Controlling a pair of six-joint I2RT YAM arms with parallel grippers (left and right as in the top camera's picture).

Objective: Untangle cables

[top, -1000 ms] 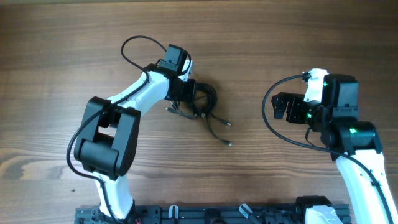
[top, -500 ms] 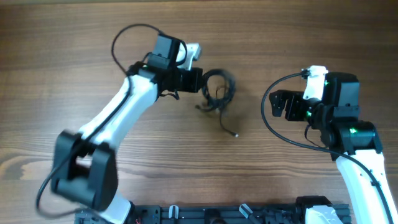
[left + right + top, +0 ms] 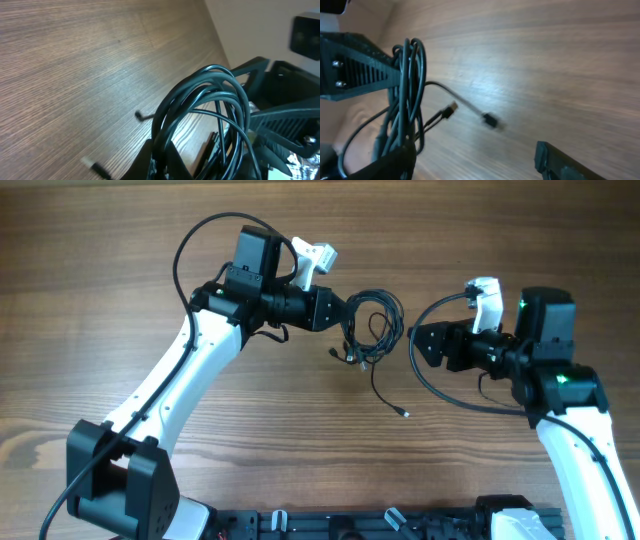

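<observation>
Wooden bench (image 3: 100, 240): brown, horizontal grain, darker streaks. Black rail (image 3: 340, 525) with clips along bench's near edge, overhead view. Pale plain surface (image 3: 250, 20) beyond bench edge, left wrist view.

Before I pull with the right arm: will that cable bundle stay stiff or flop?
Likely floppy: the cables hang in loose loops from the left gripper, one plug end trailing away. Probably light: thin strands, and one pinch carries them. A tug may tighten the overlapping loops.
</observation>
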